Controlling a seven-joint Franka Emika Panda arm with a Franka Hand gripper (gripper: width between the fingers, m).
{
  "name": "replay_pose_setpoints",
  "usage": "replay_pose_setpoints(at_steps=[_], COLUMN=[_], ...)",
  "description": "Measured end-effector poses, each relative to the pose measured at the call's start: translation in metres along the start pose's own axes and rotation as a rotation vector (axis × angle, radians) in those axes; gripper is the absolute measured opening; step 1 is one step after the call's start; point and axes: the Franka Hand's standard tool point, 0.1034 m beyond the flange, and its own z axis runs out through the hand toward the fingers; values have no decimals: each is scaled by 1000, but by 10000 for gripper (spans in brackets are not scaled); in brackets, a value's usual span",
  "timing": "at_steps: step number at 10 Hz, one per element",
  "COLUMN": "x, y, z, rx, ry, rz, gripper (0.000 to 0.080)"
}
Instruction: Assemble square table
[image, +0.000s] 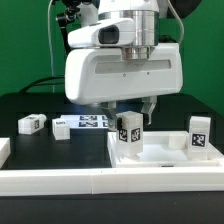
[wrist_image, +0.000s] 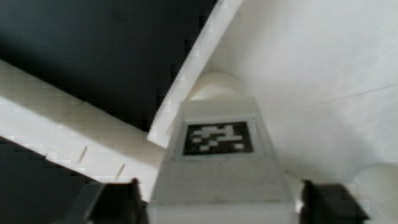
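The square tabletop slab lies flat at the exterior view's right. One white tagged leg stands upright on it near its left edge. My gripper hangs straight over this leg, its fingers down on either side of the leg's top. In the wrist view the leg fills the space between the dark fingertips, with only thin gaps, so my gripper is open around it. A second leg stands on the slab's right side. Two more legs lie on the black table.
The marker board lies flat behind the slab, under the hand. A long white rail wall runs along the front, with a short piece at the exterior view's left. A green backdrop stands behind.
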Motion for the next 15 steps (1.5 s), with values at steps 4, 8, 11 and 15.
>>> replay_pose_setpoints(at_steps=[4,8,11,15], x=[1,0,0,-1], y=[-1,0,0,1], z=[0,0,2,3], rx=[9,1,-1,4], ry=[-2,-8,-25,-25], rz=[256,775,1130,1463], gripper=[290,291,291,291])
